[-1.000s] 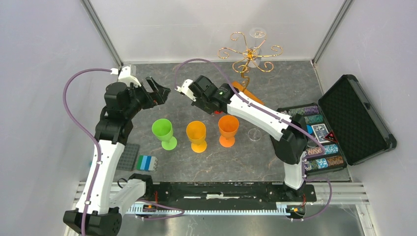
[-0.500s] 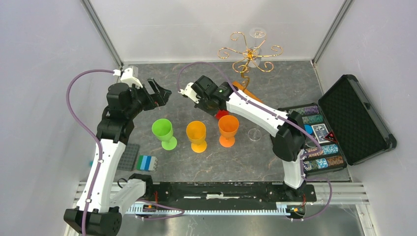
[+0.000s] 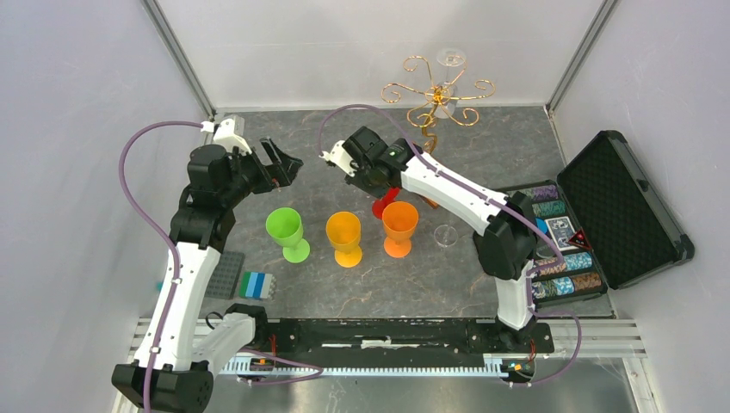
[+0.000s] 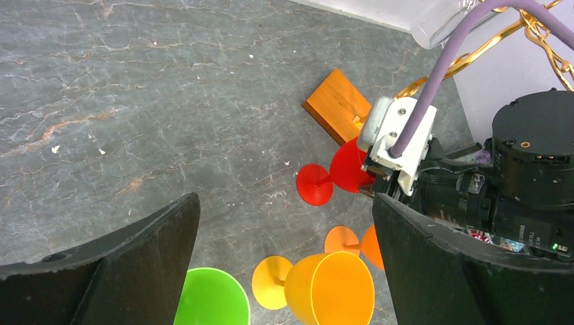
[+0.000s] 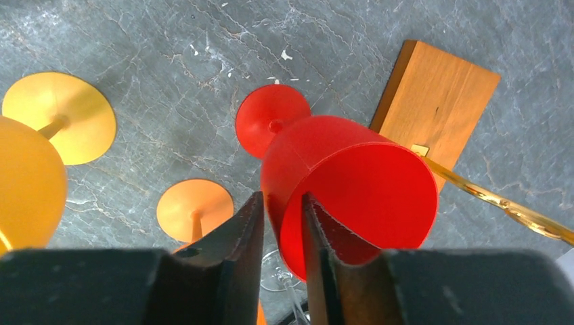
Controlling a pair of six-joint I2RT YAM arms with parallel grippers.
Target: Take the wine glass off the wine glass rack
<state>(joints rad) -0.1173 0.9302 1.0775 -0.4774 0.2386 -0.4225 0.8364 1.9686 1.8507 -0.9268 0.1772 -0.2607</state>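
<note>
**Red plastic wine glass (image 3: pixel 380 206) off the gold wire wine glass rack (image 3: pixel 439 93), standing on the worktop**

Top view: the right gripper opens around the rim of the red glass, which stands on the grey marbled worktop (image 3: pixel 344 292), behind an orange plastic goblet (image 3: pixel 399 225). The left gripper (image 3: pixel 282 163) is spread wide and holds nothing.
Left wrist view: the red glass stands upright, its foot near the rack's amber wooden base (image 4: pixel 337 105).
Right wrist view: the narrow fingers are apart at the bowl's rim, one inside and one outside.

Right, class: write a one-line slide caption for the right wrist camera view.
Right gripper partly open around the rim of a red goblet, beside the rack's wooden base, over a grey table.
</note>
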